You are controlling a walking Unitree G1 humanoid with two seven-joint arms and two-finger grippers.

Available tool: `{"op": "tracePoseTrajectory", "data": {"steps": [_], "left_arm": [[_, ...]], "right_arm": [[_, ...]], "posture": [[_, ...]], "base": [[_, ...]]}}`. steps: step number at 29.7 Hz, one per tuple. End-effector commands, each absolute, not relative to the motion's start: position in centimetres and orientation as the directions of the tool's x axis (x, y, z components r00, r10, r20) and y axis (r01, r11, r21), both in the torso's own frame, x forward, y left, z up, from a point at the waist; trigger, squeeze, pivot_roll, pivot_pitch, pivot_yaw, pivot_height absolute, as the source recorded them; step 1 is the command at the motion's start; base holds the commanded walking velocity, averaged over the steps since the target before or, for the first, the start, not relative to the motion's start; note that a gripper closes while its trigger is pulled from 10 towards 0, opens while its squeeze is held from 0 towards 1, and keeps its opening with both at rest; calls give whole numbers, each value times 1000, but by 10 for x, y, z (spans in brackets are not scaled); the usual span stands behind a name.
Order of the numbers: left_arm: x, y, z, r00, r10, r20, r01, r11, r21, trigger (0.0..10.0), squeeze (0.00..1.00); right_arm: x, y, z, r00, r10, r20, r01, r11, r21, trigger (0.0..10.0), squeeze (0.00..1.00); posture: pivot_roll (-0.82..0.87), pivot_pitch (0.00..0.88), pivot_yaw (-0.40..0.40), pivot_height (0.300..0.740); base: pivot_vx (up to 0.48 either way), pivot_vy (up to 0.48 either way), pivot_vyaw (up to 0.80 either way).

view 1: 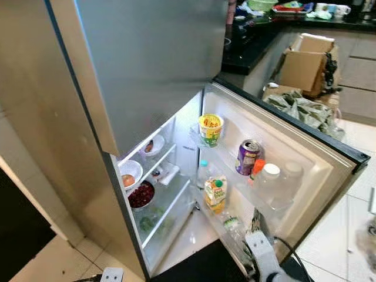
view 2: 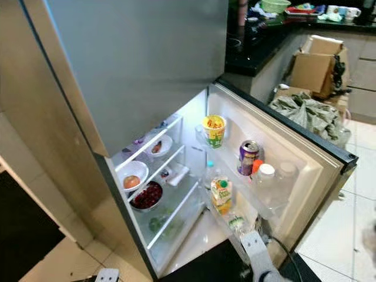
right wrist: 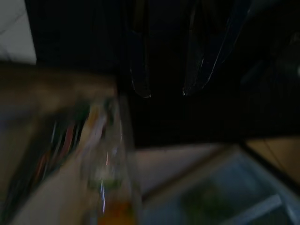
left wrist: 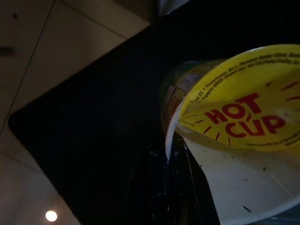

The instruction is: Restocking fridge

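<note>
The fridge's lower door stands open. Its shelves hold a yellow noodle cup, a purple can, a white-capped bottle and a juice carton. Inside the fridge are a white bowl with fruit, a bowl of red berries and a small bowl. In the left wrist view a second noodle cup with a yellow "HOT CUP" lid rests against my left gripper's dark fingers, held low. My right arm is low by the door; its gripper is open, and the view is blurred.
A black counter with dishes runs behind the door. Cardboard boxes and crumpled bags lie on the tiled floor beyond it. A dark mat lies in front of the fridge. A blurred bottle is near my right gripper.
</note>
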State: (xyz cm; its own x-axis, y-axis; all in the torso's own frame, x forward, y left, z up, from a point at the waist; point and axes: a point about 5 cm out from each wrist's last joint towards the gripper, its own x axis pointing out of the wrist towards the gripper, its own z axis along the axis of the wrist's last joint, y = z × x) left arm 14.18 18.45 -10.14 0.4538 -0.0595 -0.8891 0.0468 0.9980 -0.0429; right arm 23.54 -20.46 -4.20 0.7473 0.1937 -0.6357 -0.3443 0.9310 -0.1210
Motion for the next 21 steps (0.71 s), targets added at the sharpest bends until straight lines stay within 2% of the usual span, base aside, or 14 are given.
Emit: {"op": "tracePoseTrajectory", "data": {"steps": [1,14,17,21], "left_arm": [[132,188,-105,421,-52,-906,36,999,-40,10000,0],[132,185,-105,422,-56,-905,36,998,-45,10000,0],[131,185,-105,421,-56,-905,35,998,-46,10000,0],[130,185,-105,418,-57,-906,35,998,-46,10000,0]], "right_arm": [[254,-201,-27,799,222,-559,-344,931,-122,10000,0],[290,-193,8,862,287,-418,-396,895,-203,10000,0],[294,-196,13,878,259,-403,-375,895,-242,10000,0],[301,-216,22,925,105,-365,-231,918,-322,10000,0]], "posture": [[-41,0,2,740],[-43,0,-4,740],[-43,0,-4,740],[-42,0,-4,740]], "base": [[0,0,0],[0,0,0],[0,0,0],[0,0,0]]}}
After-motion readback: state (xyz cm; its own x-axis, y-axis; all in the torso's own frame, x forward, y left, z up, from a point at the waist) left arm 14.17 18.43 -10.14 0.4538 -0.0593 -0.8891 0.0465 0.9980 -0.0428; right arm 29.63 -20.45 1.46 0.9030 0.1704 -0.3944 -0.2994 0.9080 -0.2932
